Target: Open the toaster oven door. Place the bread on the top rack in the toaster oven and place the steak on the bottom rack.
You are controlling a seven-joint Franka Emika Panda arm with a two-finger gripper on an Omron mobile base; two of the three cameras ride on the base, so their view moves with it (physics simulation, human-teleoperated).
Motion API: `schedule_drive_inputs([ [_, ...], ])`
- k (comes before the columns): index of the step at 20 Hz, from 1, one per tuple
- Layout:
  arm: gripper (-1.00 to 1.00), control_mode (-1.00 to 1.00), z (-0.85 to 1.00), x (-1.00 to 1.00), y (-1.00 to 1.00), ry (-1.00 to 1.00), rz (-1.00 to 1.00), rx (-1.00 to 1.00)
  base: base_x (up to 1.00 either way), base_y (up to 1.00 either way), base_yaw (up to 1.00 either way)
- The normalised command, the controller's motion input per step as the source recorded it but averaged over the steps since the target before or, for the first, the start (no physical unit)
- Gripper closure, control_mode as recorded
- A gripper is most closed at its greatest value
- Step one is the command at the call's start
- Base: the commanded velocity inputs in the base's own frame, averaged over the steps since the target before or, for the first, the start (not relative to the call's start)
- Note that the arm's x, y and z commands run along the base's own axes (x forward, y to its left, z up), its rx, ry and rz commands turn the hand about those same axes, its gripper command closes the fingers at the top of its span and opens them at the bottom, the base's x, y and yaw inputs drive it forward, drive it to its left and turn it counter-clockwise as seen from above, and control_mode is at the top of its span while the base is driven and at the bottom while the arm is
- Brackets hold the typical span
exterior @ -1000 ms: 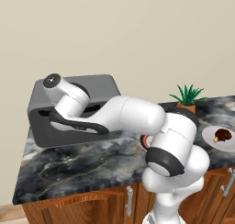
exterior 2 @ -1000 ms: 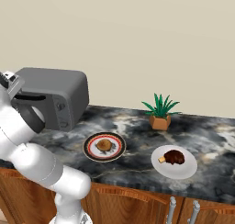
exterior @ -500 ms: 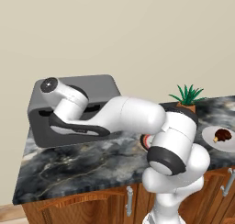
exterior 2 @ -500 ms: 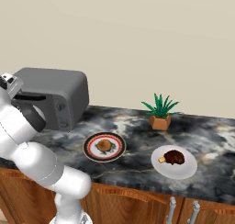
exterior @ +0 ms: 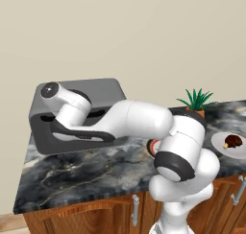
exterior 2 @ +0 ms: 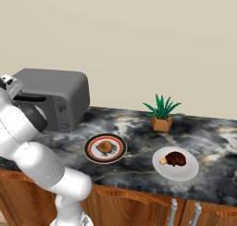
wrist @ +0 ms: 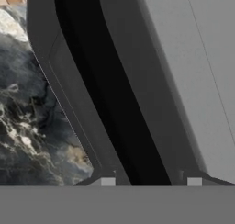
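Observation:
The grey toaster oven (exterior: 98, 90) stands at the counter's left end, also seen as a grey box (exterior 2: 58, 86) from the right. My hand (exterior: 52, 90) is pressed to the top of its dark door (wrist: 75, 87), which is shut, with a black handle along its upper edge. My gripper (wrist: 151, 182) is open, its tips straddling the black handle band (wrist: 114, 103). The bread (exterior 2: 105, 147) lies on a red-rimmed plate (exterior 2: 90, 150) mid-counter. The steak (exterior 2: 176, 158) lies on a white plate (exterior 2: 163, 167) to the right, apart from the gripper.
A potted plant (exterior 2: 161, 114) stands at the back of the dark marble counter (exterior 2: 129, 128), behind the two plates. My arm's white links (exterior: 139, 120) span the counter in front of the oven. Wooden cabinet doors (exterior: 86, 218) run below the counter edge.
The hand has sunk slightly at the oven's front. The plates, bread and steak have not moved.

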Motion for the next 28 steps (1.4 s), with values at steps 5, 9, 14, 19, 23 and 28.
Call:
schedule_drive_inputs([
  [5,1.00,-1.00,-0.94,-0.22,0.21,0.08,0.03,-0.02,0.00,0.00,0.00],
  [9,1.00,-1.00,-0.94,-0.23,0.24,0.06,0.01,-0.02,0.00,0.00,0.00],
  [14,1.00,-1.00,-0.94,-0.23,0.23,0.03,0.03,-0.02,0.00,0.00,0.00],
  [19,1.00,-1.00,-0.94,-0.22,0.21,0.00,0.07,-0.01,0.00,0.00,0.00],
  [23,1.00,-1.00,-0.94,-0.28,0.20,0.03,0.08,-0.02,0.00,0.00,0.00],
  [28,1.00,-1.00,-0.94,-0.35,0.20,0.06,0.09,-0.03,0.00,0.00,0.00],
])
